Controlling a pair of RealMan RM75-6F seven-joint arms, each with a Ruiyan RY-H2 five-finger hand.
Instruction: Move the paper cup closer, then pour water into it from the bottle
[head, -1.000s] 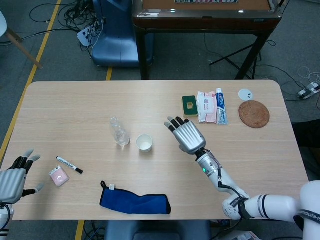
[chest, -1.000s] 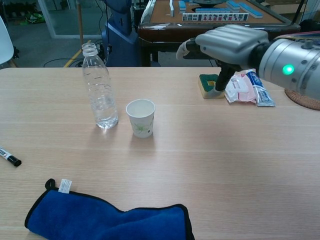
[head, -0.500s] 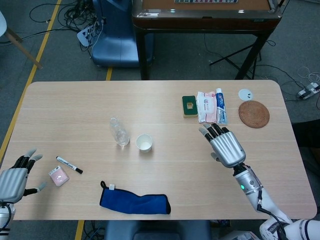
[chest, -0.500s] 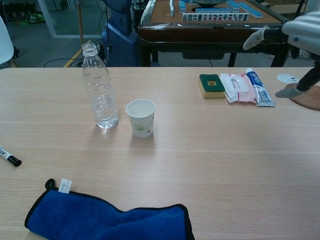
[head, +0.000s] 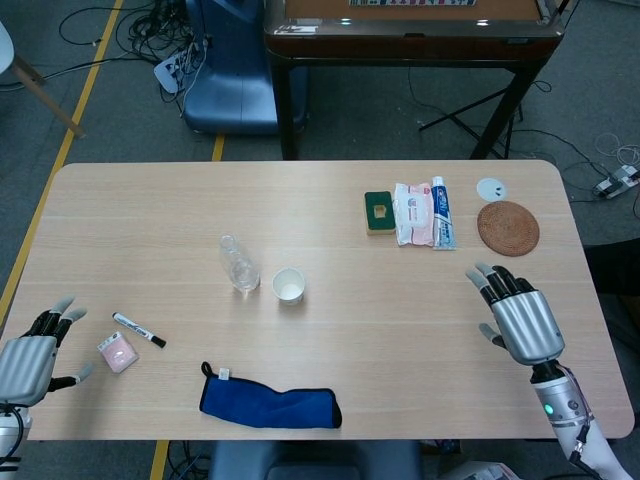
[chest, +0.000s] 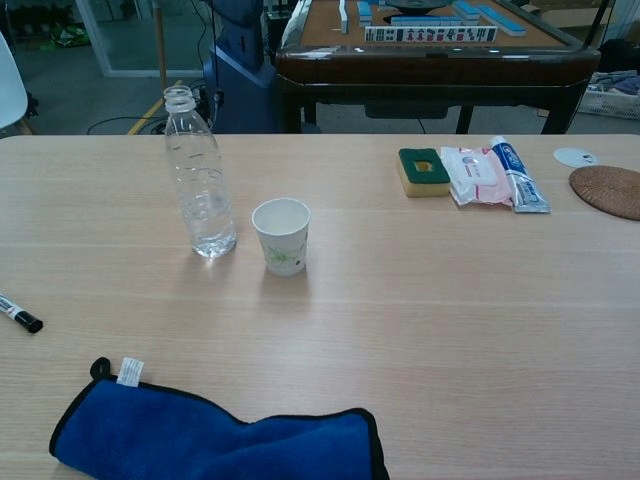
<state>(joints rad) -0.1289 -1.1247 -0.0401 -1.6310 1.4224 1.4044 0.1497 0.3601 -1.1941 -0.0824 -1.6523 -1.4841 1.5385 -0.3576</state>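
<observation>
the paper cup (chest: 281, 235) stands upright just at 3 o'clock of the uncapped bottle (chest: 201, 176). the right hand (head: 518, 318) at 4 o'clock and the left hand (head: 28, 360) at 8 o'clock both hang released, fingers spread, grasping nothing.

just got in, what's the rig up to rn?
Nothing is being handled at the moment. The paper cup and the uncapped bottle stand side by side on the table, both untouched. The right hand is open near the table's right edge, far from the cup; the left hand is open at the left corner by the marker. A blue cloth lies at the near edge.
</observation>
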